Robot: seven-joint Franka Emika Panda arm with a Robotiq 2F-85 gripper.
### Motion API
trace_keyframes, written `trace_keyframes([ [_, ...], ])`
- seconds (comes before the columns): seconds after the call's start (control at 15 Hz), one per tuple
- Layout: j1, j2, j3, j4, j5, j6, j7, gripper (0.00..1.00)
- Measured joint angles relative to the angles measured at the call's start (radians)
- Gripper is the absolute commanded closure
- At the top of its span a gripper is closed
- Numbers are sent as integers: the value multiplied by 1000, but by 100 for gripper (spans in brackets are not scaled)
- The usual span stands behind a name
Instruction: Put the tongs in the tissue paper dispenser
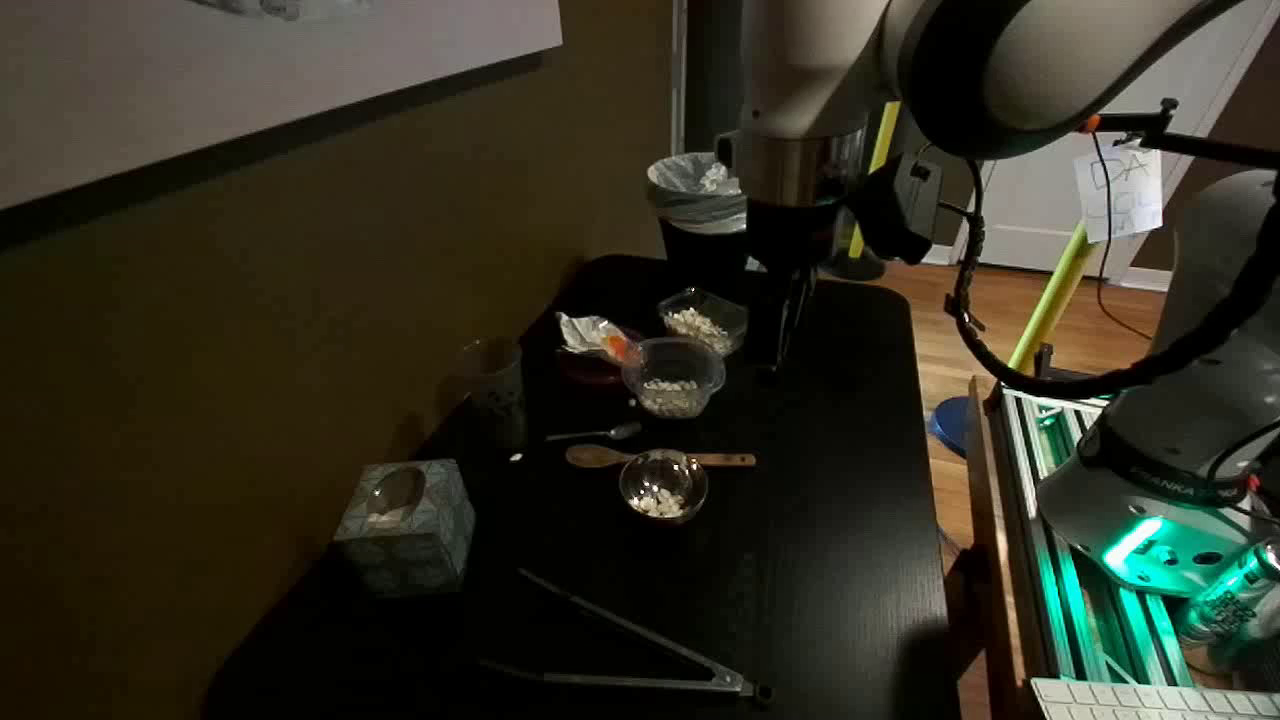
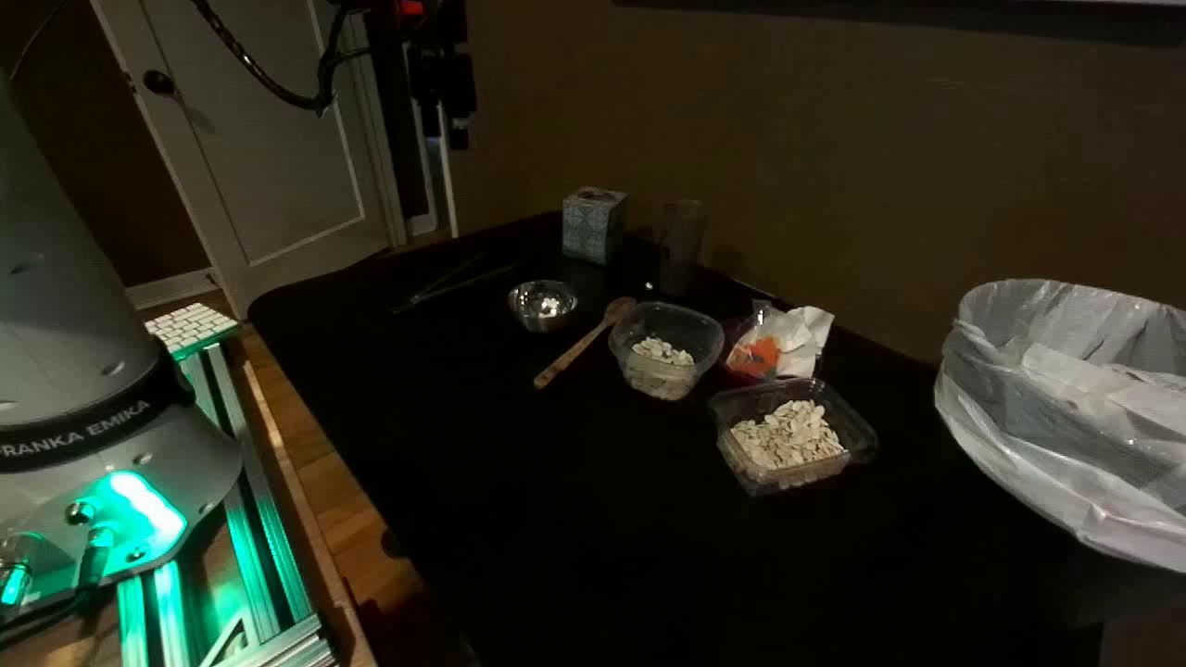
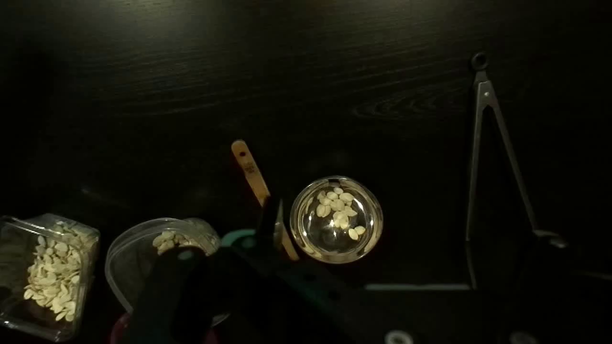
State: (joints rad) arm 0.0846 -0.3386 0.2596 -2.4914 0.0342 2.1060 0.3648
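Zero steps appear complete. In an exterior view, tongs [image 1: 645, 684] lie splayed on the desk [image 1: 830, 550], four o'clock from the tissue box [image 1: 405, 530]; pincer [image 1: 772, 364] hangs well apart, at their one o'clock, wide open. Outstanding, I judge: grasp, carry, insert.

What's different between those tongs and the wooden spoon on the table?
The tongs are grey metal with a dark end; the wooden spoon is light brown. The tongs' two legs spread in a V; the wooden spoon is one straight piece. The wooden spoon lies closer to the small bowl than the tongs do. Both rest on the dark table.
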Motion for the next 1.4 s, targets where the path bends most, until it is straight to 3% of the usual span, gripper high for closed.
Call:
trace_keyframes([
  [1.0, 13, 8, 1, 4, -2, 19, -1, 0],
  [1.4, 130, 222, 65, 58, 47, 88, 4, 0],
])
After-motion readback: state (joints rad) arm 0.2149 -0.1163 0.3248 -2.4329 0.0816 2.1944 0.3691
